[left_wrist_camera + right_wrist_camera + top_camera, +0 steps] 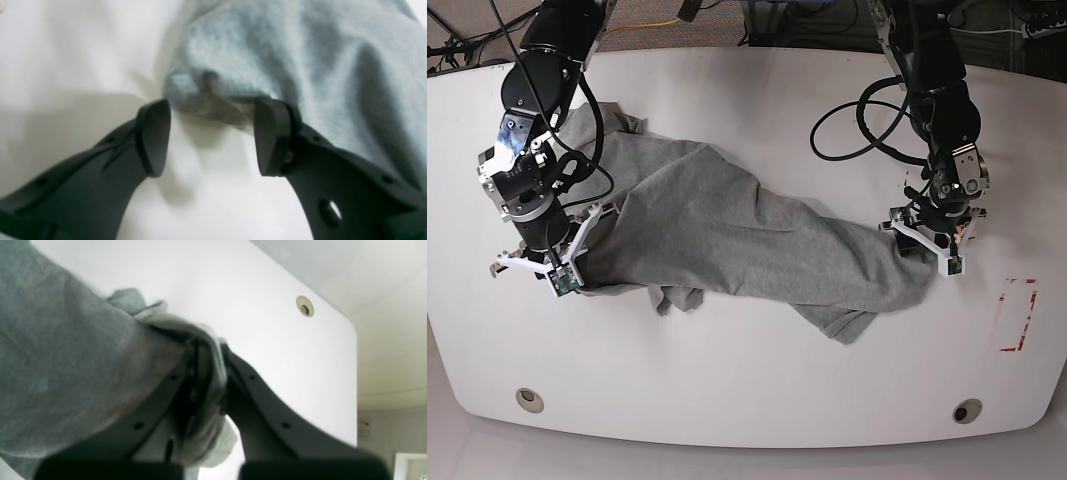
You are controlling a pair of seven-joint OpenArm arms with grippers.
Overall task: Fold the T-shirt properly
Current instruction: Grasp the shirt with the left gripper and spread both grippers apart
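Observation:
The heather-grey T-shirt (727, 230) lies crumpled in a slanted band across the white table (757, 380). In the base view my right gripper (572, 272) is at the shirt's left end. The right wrist view shows that gripper (208, 370) shut on a bunched fold of the T-shirt (66, 356). My left gripper (924, 244) is at the shirt's right end. It (211, 133) stands open, and a corner of the T-shirt (283, 50) reaches just in between the fingertips (153, 133), ungripped.
Black cables (867, 120) loop on the table beside the left arm. A red outline mark (1017, 315) sits near the table's right edge. Two round holes (527, 398) (967, 410) lie along the front edge, one hole (304, 306) showing near a rounded corner.

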